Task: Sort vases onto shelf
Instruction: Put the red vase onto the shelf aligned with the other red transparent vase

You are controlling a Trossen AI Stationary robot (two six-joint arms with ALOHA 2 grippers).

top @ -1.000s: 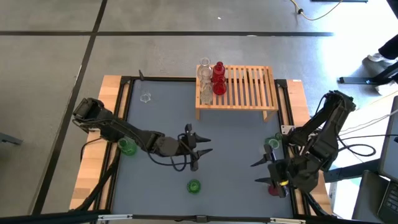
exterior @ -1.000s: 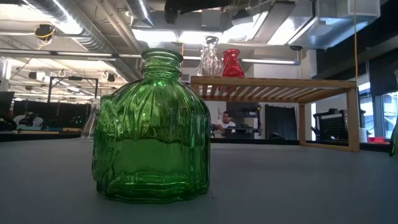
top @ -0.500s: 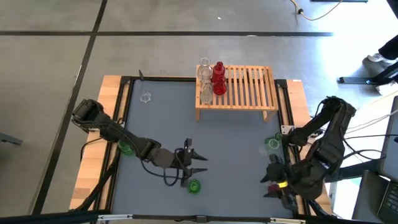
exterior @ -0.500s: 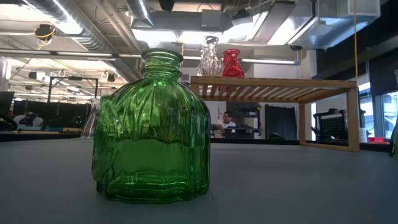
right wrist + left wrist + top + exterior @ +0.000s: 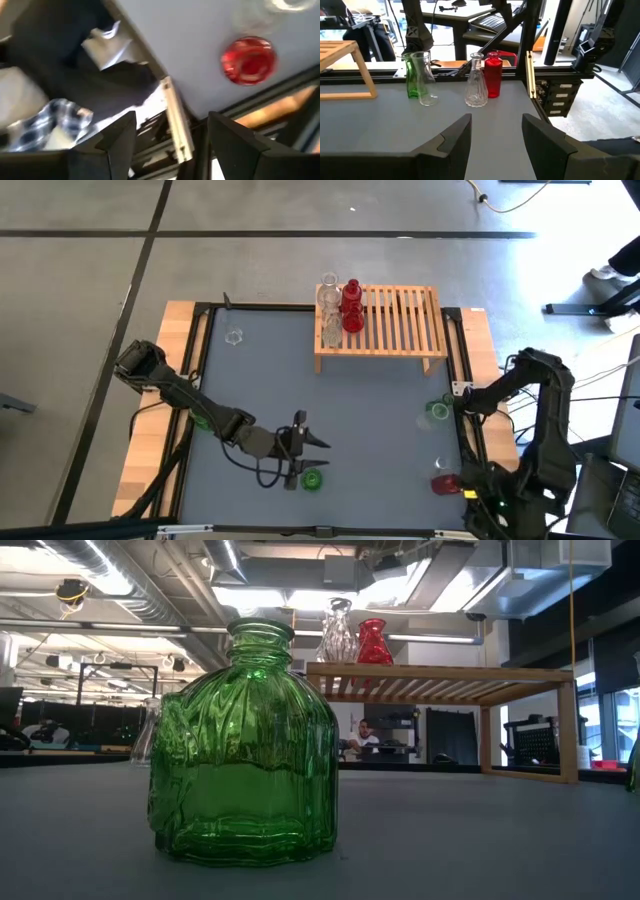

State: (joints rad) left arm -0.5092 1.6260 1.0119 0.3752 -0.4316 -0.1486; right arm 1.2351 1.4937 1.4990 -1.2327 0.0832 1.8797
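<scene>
Light-wood shelf carries clear and red vases at its left end in the high view; left gripper hovers just beside a green vase. Low view: that green vase stands upright. Left wrist view: jaws apart, empty. Right wrist view: right gripper open, empty, red vase near.

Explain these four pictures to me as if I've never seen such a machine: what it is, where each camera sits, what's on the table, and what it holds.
Two dark robot arms work at a grey table.

The overhead picture shows everything. The table-level one looks past a green vase at the wooden shelf, which carries clear and red vases. The other two cameras ride on the wrists.

The left gripper hangs open, holding nothing, beside that green vase; its camera looks across at four vases standing together. The right gripper, also open and holding nothing, is at the table's near right corner, near a red vase.
</scene>
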